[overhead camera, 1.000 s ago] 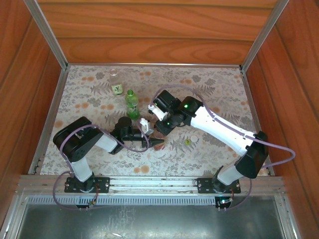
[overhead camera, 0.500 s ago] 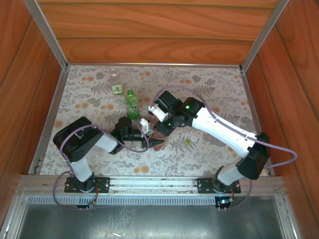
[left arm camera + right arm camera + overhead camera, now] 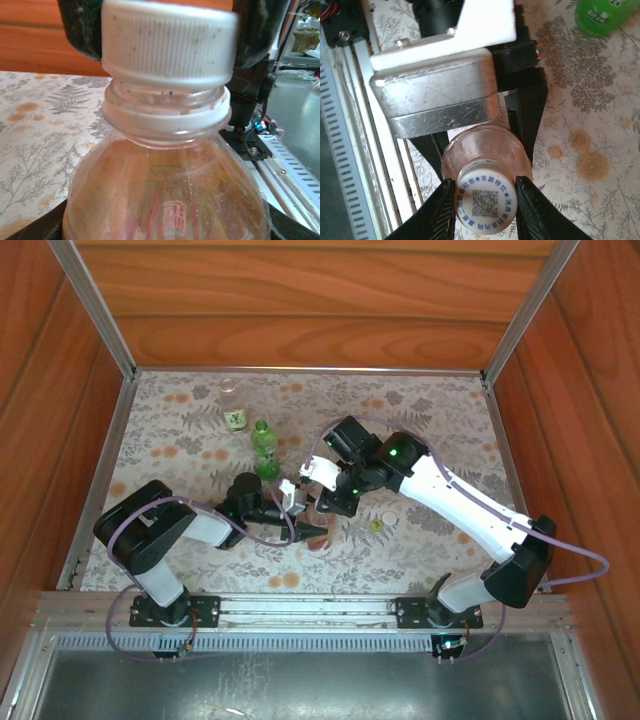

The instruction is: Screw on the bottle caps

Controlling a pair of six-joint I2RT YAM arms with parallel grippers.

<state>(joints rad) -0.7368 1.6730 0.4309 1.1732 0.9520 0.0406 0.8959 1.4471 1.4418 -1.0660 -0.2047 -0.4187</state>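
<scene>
The reddish-amber bottle point(image 3: 318, 532) stands upright near the middle of the table. My left gripper point(image 3: 312, 527) is shut around its body point(image 3: 165, 200). A white cap point(image 3: 484, 202) with a QR code on top sits on its neck. My right gripper point(image 3: 485, 207) is shut on that cap point(image 3: 167, 45), one finger on each side. The green bottle point(image 3: 264, 450) and the clear bottle with a dark-and-white label point(image 3: 234, 412) stand farther back on the left. A yellow-green cap point(image 3: 377, 526) lies on the cloth to the right of the held bottle.
The flowered cloth point(image 3: 430, 430) covers the table, with wooden walls on three sides. A metal rail point(image 3: 300, 608) runs along the near edge. The green bottle point(image 3: 605, 15) stands close beyond the left gripper. The left wrist's silver camera housing point(image 3: 440, 95) sits right beside the held bottle.
My right arm's wrist has turned and swung a little to the right while gripping the cap. The left arm's elbow has dropped slightly toward the near left. The bottle stays in place.
</scene>
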